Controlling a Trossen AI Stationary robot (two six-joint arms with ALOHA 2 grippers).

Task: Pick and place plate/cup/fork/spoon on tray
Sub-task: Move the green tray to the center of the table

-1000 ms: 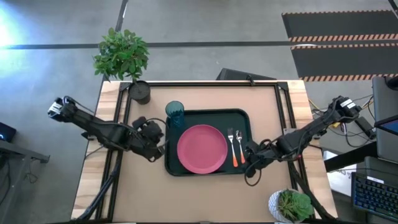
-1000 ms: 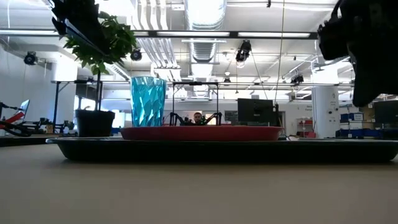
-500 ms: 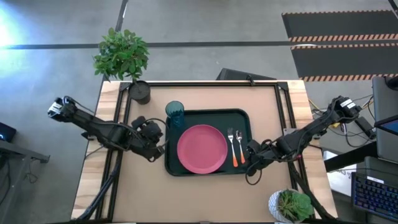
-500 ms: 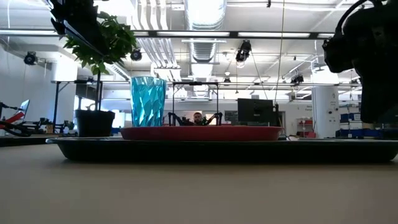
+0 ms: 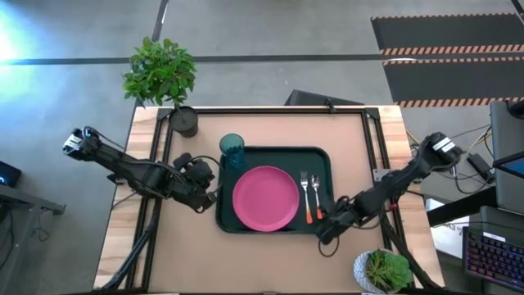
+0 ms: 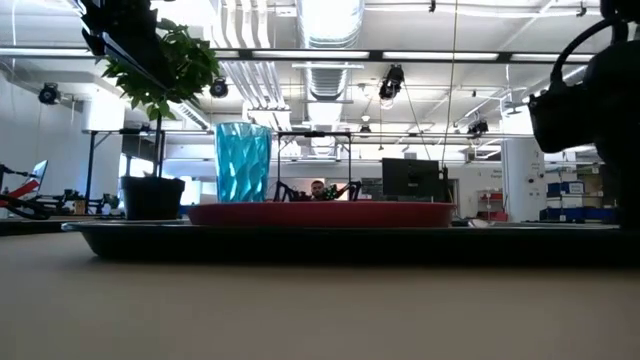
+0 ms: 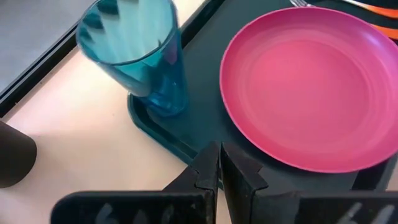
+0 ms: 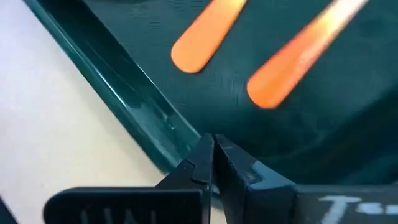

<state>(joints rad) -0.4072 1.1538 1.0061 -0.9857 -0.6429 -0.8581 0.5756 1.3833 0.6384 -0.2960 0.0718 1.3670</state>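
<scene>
Both grippers closed at the tray's edges
Right gripper and left gripper gripped nothing beside tray; no legible writing showed.

The left arm reached in from the table's left edge, its left gripper high over the table with the fingers pressed together. The right arm stretched diagonally from the right side, bent at the wrist, and its right gripper sat near the front, fingers likewise closed, holding nothing.
</scene>
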